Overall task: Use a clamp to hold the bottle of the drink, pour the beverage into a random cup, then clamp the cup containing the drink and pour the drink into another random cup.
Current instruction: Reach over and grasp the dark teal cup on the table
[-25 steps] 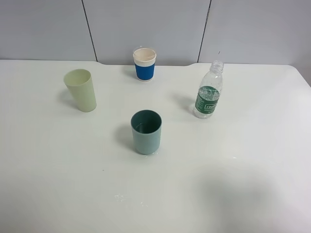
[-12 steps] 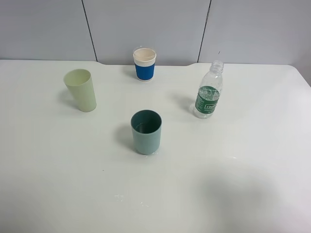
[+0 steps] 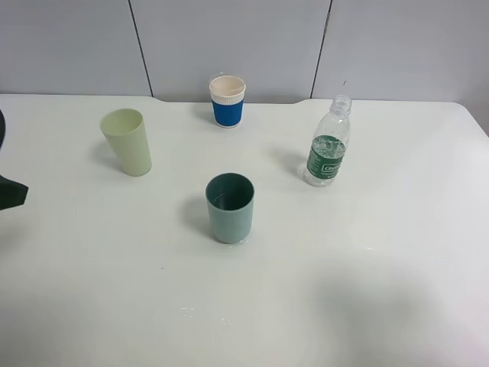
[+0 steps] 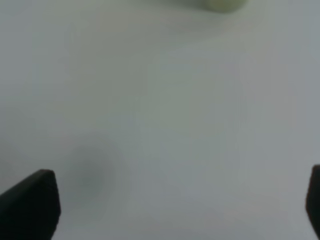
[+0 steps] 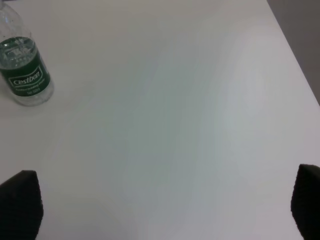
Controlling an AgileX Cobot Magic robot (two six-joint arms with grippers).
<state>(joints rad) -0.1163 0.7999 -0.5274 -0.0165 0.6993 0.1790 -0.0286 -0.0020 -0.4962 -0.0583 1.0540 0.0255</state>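
Grey wall panels back a white bench where four containers stand upright and well apart. At the right, the clear bottle, green-labelled and with no cap showing, holds liquid to about the top of its label. The teal cup stands near the middle. A pale patch at its bottom may be a little liquid, though the high view is too coarse to be sure. A pale green cup stands to the left and a blue-sleeved paper cup near the far edge. Bare bench lies between them and across the whole near half. A dark part of the left arm shows at the left edge. The left fingers are spread wide over bare bench, holding nothing. The right fingers are likewise released, with the bottle ahead of them, untouched and well in from the bench's right edge.
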